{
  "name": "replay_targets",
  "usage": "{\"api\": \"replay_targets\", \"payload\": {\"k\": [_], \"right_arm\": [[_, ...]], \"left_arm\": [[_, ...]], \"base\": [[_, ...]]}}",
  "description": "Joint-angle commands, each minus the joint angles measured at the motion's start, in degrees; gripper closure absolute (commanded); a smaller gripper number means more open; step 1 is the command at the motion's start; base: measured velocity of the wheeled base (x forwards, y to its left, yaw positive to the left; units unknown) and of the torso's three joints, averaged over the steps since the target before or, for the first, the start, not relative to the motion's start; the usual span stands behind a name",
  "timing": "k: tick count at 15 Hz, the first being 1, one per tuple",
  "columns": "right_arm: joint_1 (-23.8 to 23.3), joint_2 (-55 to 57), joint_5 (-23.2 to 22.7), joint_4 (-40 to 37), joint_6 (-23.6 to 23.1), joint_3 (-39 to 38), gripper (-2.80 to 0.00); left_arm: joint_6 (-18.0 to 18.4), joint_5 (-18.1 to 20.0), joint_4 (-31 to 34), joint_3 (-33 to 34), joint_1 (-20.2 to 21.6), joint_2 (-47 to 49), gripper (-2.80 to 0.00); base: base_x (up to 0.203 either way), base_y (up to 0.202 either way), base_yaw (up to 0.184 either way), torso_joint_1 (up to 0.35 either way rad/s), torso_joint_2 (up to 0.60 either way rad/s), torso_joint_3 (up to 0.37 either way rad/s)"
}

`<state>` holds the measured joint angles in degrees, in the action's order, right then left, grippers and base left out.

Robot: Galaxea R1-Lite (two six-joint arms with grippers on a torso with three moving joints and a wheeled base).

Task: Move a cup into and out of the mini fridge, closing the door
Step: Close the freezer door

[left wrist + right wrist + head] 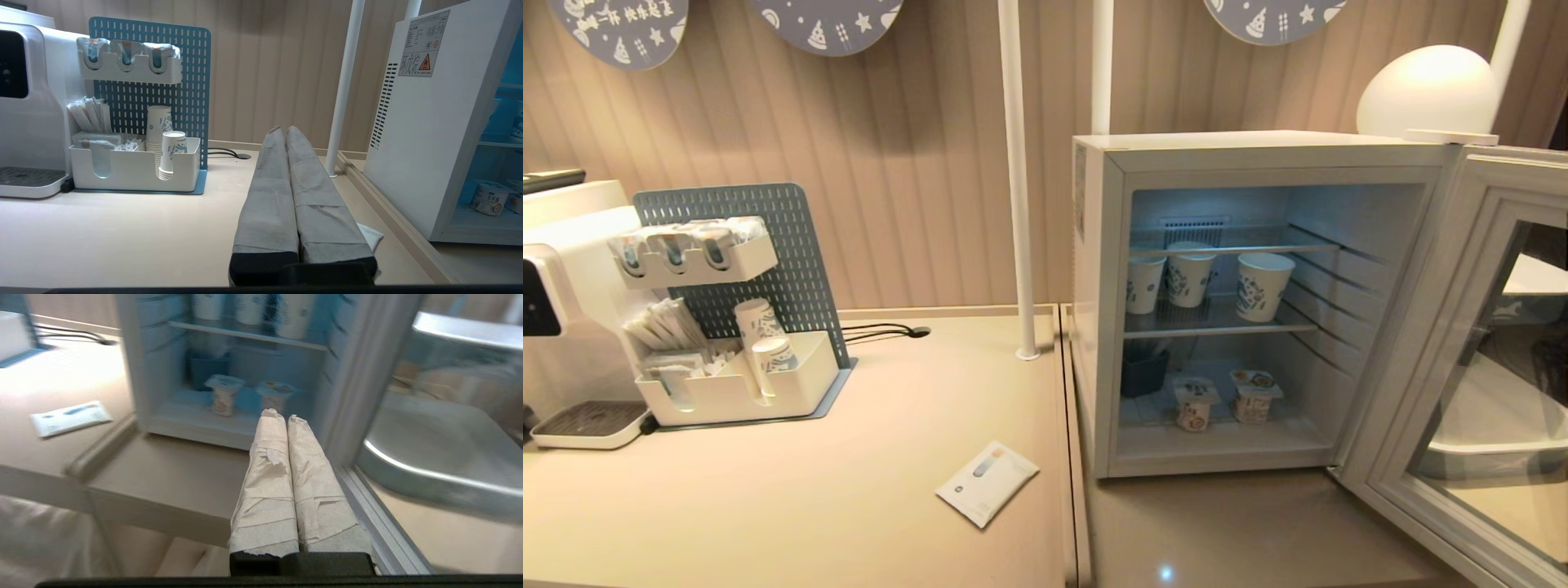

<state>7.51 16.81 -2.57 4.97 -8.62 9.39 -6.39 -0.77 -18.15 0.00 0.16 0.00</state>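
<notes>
The white mini fridge (1098, 310) stands on the counter with its door (1445, 343) swung wide open to the right. Three patterned paper cups (1264, 284) stand on its middle glass shelf. Two yoghurt pots (1194, 403) sit on the fridge floor. Neither arm shows in the head view. My right gripper (282, 415) is shut and empty, low in front of the fridge's open mouth, beside the door's frame (359, 396). My left gripper (282, 130) is shut and empty, low over the counter to the left of the fridge (429, 134).
A white organiser with stacked cups (760, 335) stands before a blue pegboard at the left, beside a coffee machine (564, 286). A flat white sachet (987, 482) lies on the counter near the fridge. Two white poles (1017, 180) rise behind. A dome lamp (1425, 90) sits on the fridge.
</notes>
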Motion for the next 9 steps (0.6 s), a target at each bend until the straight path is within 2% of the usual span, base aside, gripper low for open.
{"api": "replay_targets", "payload": {"k": [1, 2, 4, 7, 9], "right_arm": [[-1.2, -0.2, 1.8, 2.0, -0.1, -2.8, 0.0], [-2.6, -0.1, 2.4, 3.1, -0.1, -3.5, 0.0], [-8.0, 0.7, -2.4, 2.7, 0.0, -1.2, 0.0], [-8.4, -8.1, -3.2, 1.0, 0.3, -5.1, 0.0], [-8.2, -15.9, -2.4, -0.4, 2.5, -7.4, 0.0]], "left_arm": [[0.0, 0.0, -0.1, 2.3, 0.0, 0.1, 0.0], [0.0, 0.0, -0.1, 2.3, 0.0, 0.1, 0.0], [0.0, 0.0, -0.1, 2.3, 0.0, 0.1, 0.0], [0.0, 0.0, -0.1, 2.3, 0.1, 0.0, 0.0], [0.0, 0.0, -0.1, 2.3, 0.0, 0.1, 0.0]], "base": [[0.0, 0.0, 0.0, 0.0, 0.0, 0.0], [0.0, 0.0, 0.0, 0.0, 0.0, 0.0], [0.0, 0.0, 0.0, 0.0, 0.0, 0.0], [0.0, 0.0, 0.0, 0.0, 0.0, 0.0], [0.0, 0.0, 0.0, 0.0, 0.0, 0.0]]}}
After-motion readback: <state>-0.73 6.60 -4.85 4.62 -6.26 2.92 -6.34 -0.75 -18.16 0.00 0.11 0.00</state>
